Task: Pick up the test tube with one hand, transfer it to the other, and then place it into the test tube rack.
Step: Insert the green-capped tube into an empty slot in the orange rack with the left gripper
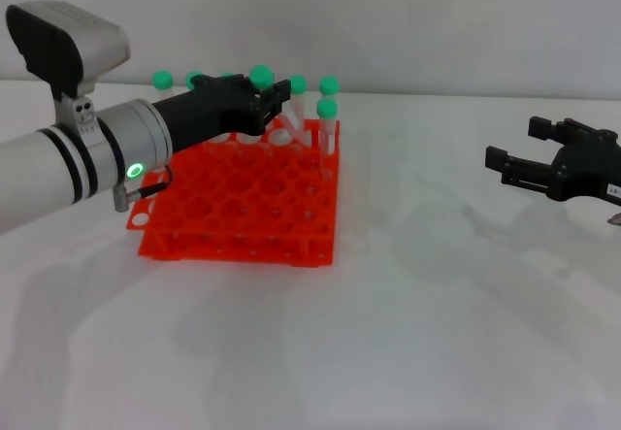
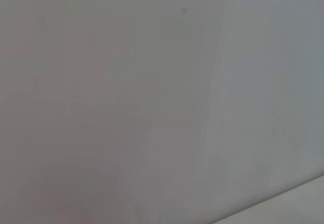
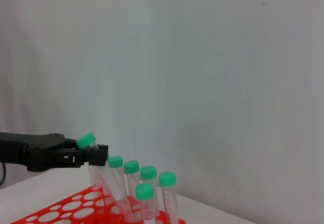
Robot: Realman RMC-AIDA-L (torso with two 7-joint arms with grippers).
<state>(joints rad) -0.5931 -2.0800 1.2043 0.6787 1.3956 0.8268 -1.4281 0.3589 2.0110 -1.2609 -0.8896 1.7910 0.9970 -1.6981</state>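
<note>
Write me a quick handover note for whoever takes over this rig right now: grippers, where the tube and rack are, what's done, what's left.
Left gripper: shut on the test tube, held tilted over the back rows of the test tube rack, green cap up; the lower end looks to be at or just inside a hole.
Right gripper: open, empty, off to the right above the table, well clear of the rack.
Rack: several other capped tubes stand upright in the back rows.
Done: pickup and hand-over appear finished, since the left gripper has the tube.
Left: straighten and seat the tube in a hole, release, back the left arm away.
</note>
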